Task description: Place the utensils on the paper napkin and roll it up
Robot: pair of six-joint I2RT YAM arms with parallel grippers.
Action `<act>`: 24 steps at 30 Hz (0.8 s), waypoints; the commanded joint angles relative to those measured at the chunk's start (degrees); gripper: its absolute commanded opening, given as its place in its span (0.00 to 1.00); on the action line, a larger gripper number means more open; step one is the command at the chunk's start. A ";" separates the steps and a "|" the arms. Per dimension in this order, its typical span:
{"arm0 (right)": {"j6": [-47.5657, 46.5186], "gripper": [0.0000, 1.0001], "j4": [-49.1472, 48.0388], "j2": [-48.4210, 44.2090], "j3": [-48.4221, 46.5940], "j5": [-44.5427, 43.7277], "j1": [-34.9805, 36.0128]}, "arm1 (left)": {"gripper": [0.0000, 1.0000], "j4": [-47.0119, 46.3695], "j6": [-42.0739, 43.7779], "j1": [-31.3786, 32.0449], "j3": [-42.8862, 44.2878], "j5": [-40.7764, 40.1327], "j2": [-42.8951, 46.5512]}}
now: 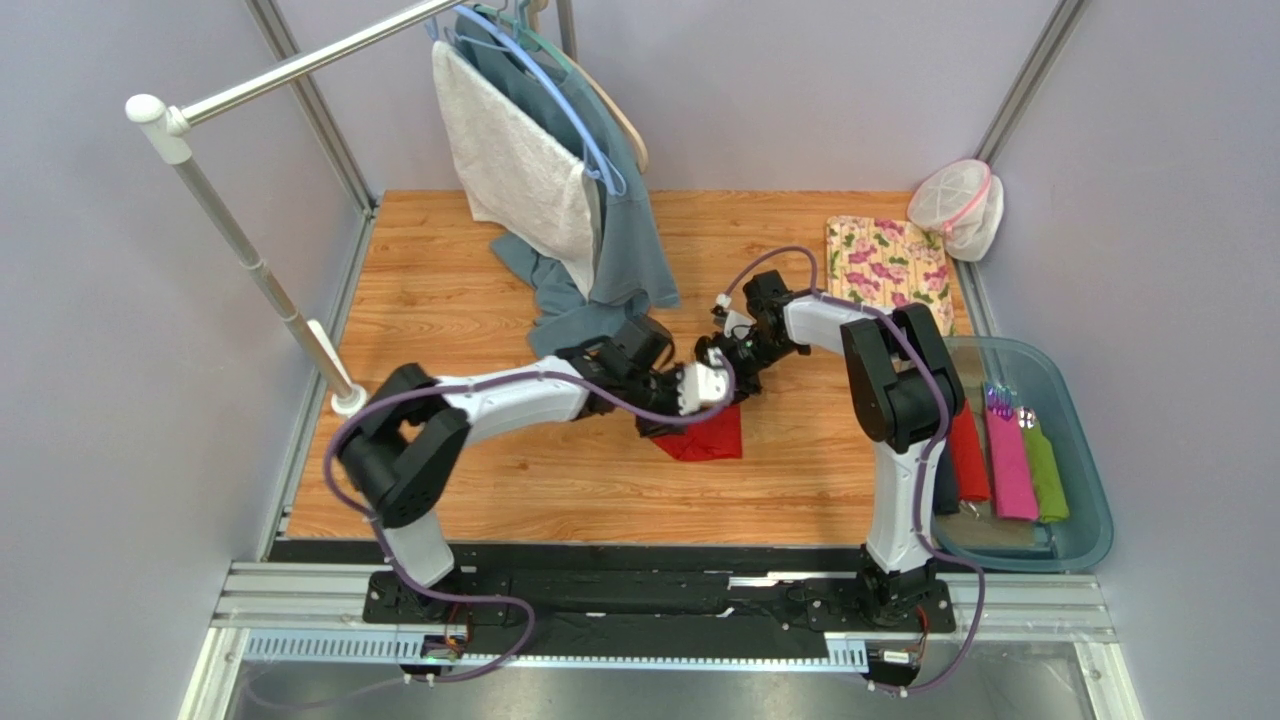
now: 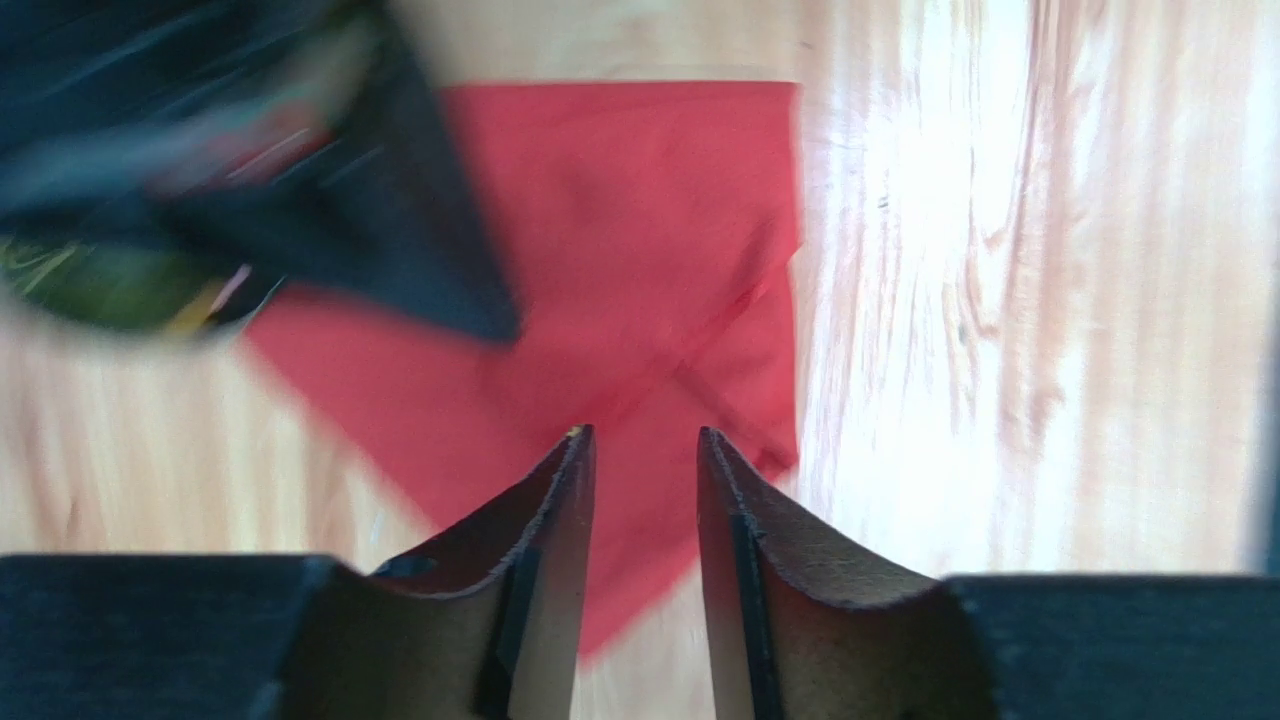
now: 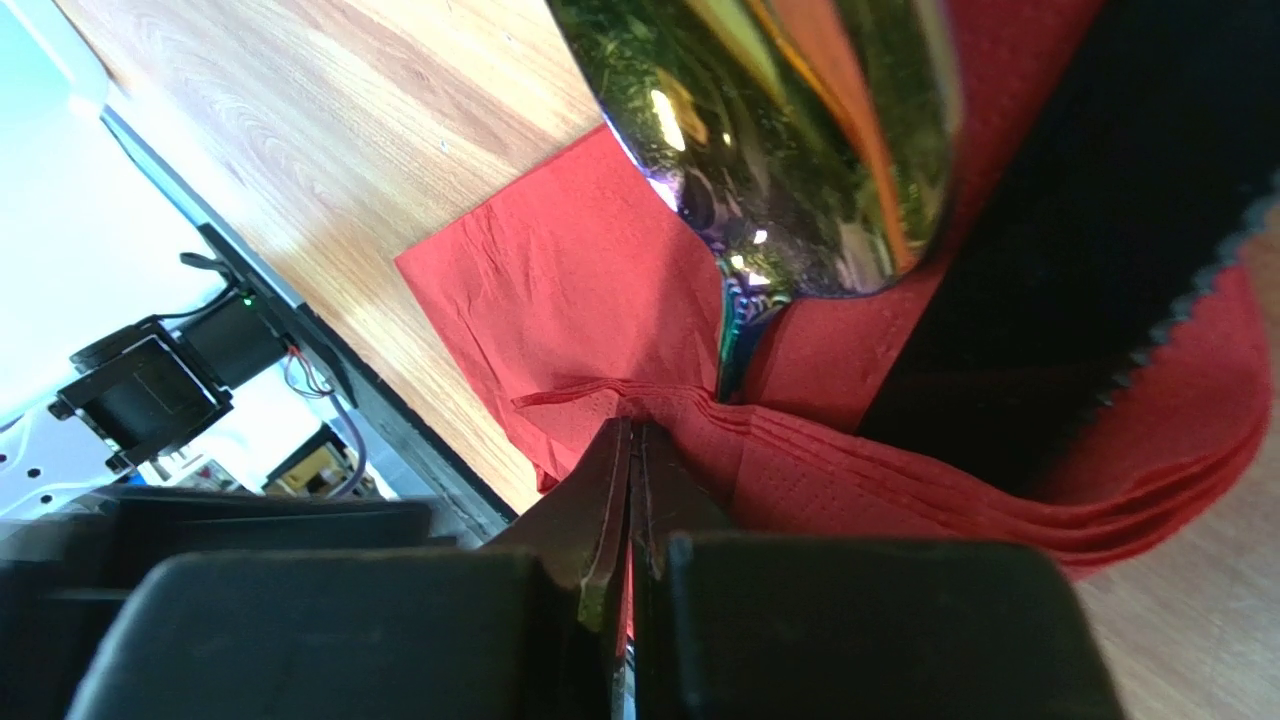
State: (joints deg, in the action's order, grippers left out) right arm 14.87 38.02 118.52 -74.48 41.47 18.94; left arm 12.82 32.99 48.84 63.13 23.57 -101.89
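Right gripper [image 3: 628,446] pinched shut on folded edge of paper napkin [image 3: 556,300]; iridescent spoon [image 3: 781,135] just beside the pinch. Left gripper [image 2: 643,458] narrowly parted above napkin, holding nothing.

The paper napkin [image 1: 712,438] is plain red on an orange-brown wood-grain tabletop [image 1: 451,300]. The spoon [image 3: 781,135] shines iridescent gold-green. At upper right, a cloth [image 1: 890,263] is yellow with pink flowers; the bin [image 1: 1092,477] is teal.

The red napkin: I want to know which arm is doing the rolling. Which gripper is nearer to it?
Right. The right gripper is shut on a folded edge of the napkin, so it touches it. The left gripper hangs open over one corner, holding nothing.
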 commanded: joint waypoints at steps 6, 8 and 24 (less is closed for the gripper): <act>5.68 0.00 -5.14 -3.12 7.68 -8.69 -0.31 | 0.39 -9.03 -35.95 -6.21 -8.11 12.12 16.99; 7.09 0.00 -6.20 -3.73 8.99 -10.00 -0.31 | 0.37 -10.26 -43.08 -6.21 -7.59 11.76 13.84; 15.09 0.00 -9.10 -4.79 10.84 -15.11 -2.94 | 0.25 -2.54 -56.28 -8.14 8.93 9.31 -10.34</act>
State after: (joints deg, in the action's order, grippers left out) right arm 29.32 32.05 113.38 -66.46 38.02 17.04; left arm 6.59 -20.21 41.47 67.37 33.95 -109.82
